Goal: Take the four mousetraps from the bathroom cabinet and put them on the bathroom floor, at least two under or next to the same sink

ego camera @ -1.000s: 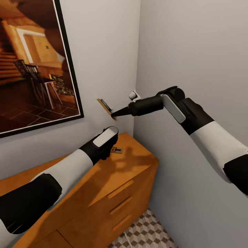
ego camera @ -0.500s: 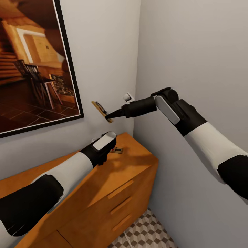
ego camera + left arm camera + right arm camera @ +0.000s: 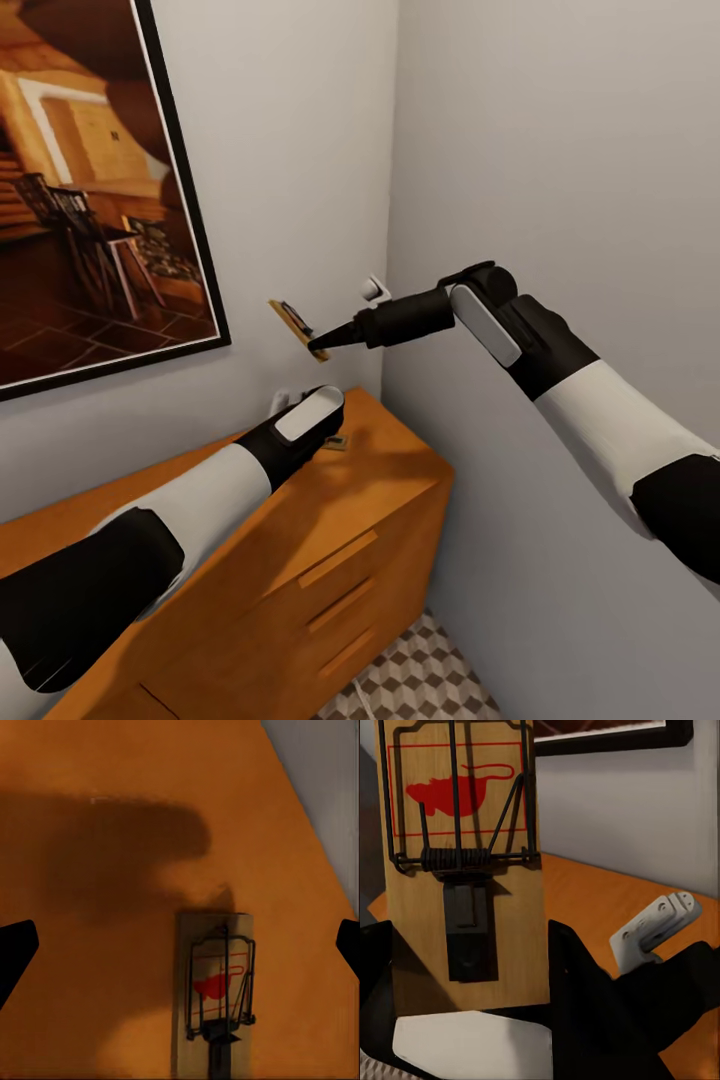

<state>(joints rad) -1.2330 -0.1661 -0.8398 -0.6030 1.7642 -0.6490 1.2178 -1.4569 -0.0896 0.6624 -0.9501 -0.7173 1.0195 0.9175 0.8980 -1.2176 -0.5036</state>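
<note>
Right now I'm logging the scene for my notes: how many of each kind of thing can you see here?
Mousetraps: 2, one held in the right gripper, one lying on the cabinet top
Cabinet: 1
Framed picture: 1
Total: 4

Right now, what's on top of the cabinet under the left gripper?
One mousetrap lies flat on the cabinet top, between the open fingers of the left gripper. From the head view the left arm covers most of it; other traps there cannot be ruled out.
</note>
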